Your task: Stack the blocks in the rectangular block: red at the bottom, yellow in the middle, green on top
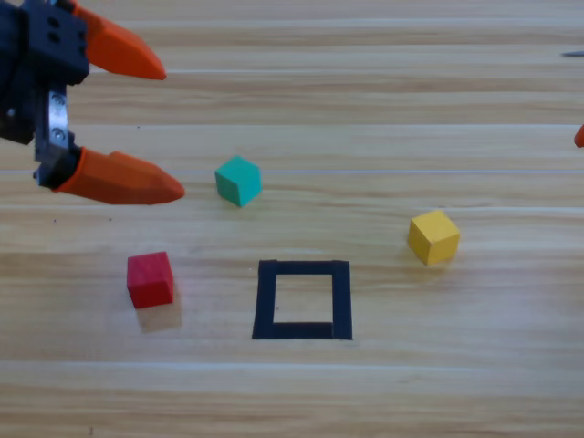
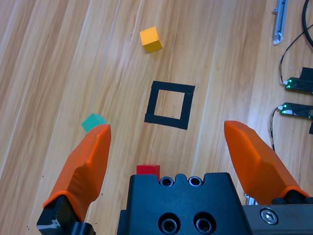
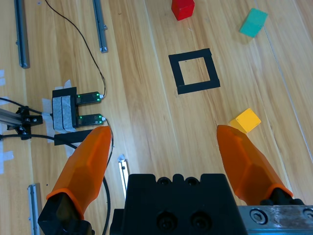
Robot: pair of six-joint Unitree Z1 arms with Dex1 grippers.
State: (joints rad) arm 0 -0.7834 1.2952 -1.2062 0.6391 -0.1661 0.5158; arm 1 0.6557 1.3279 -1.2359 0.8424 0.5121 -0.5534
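- Since the black tape square (image 1: pixel 303 299) is empty and no cube is stacked, the step in hand is fetching the red cube (image 1: pixel 151 279), which sits on the desk (image 1: pixel 383 392) left of the square.
- Left end effector (image 1: pixel 173 128) hovers above it, jaws spread wide, holding nothing; it should centre over the cube and square up to its faces before closing.
- Yellow cube (image 1: pixel 433 237) and green cube (image 1: pixel 238 181) lie apart, untouched.
- Right end effector (image 3: pixel 164 134) waits at the right edge, jaws wide, empty.

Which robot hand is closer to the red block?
Left. The left end effector hangs open up and to the left of the red block, not touching it. The right end effector barely shows at the far right edge.
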